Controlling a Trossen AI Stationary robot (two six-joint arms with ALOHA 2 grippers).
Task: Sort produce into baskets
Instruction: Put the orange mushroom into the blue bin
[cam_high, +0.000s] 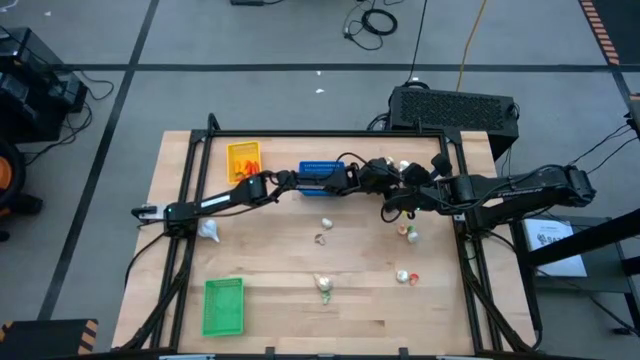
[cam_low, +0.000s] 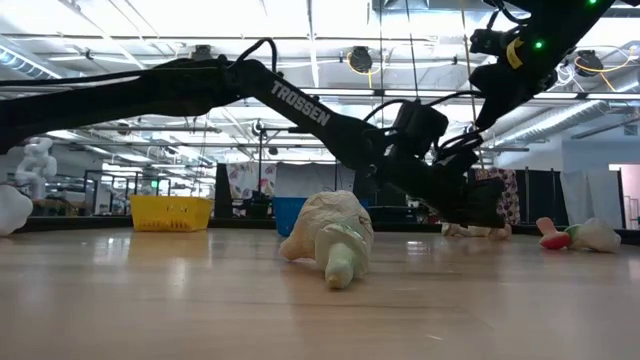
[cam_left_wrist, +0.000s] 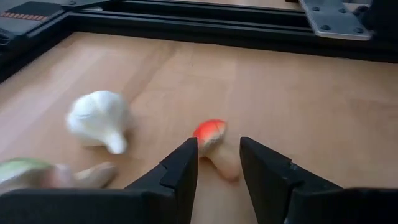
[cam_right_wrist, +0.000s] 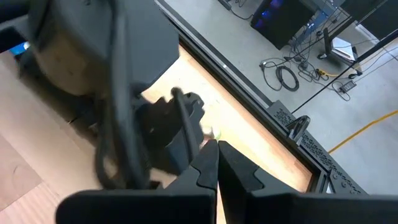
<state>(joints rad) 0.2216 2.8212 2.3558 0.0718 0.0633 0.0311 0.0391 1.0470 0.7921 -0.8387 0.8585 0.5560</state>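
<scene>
Red-capped piece between left gripper fingers

Left arm: dark, slim tubular links, showing white TROSSEN lettering along one link in the low view; black cables are looping over its joints. Left fingers: matte black, wedge-shaped, tapering to blunt tips. Right arm: dark, boxy joints, trailing black cables; a green light is glowing near a yellow band. Right fingers: black, angular, narrowing to points.
</scene>
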